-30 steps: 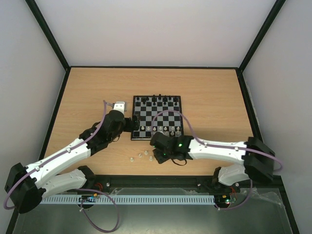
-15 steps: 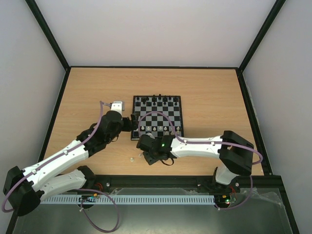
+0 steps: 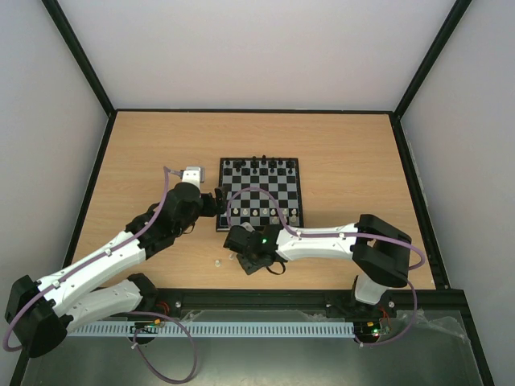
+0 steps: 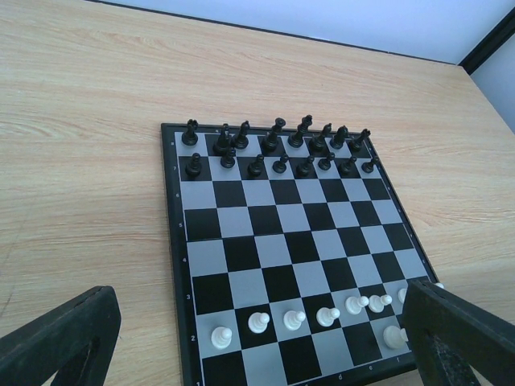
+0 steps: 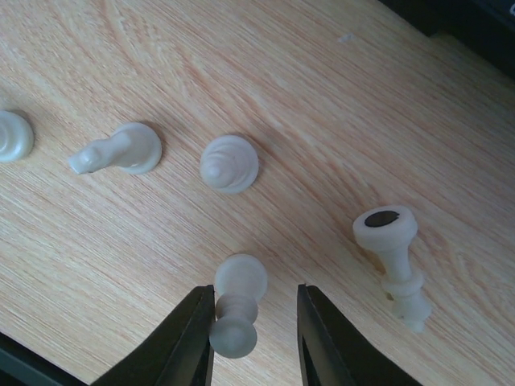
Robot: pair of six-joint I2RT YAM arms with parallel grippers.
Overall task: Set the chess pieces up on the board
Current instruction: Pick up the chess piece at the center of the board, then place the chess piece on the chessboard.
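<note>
A pale chess piece (image 5: 236, 310) stands upright on the counter (image 5: 322, 121), off the board (image 4: 273, 233), between the half-open right fingers (image 5: 189, 342), not yet pinched. It is probably light, hard and slippery; grip the narrow stem. The left fingers (image 4: 64, 338) are wide open and empty.

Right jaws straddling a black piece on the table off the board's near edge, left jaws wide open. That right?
Colour is wrong: the piece between the jaws of the right gripper is whitish, not black; the right wrist view shows it. Rest holds: it is on the table off the near edge of the board, and the left gripper is wide open.
</note>
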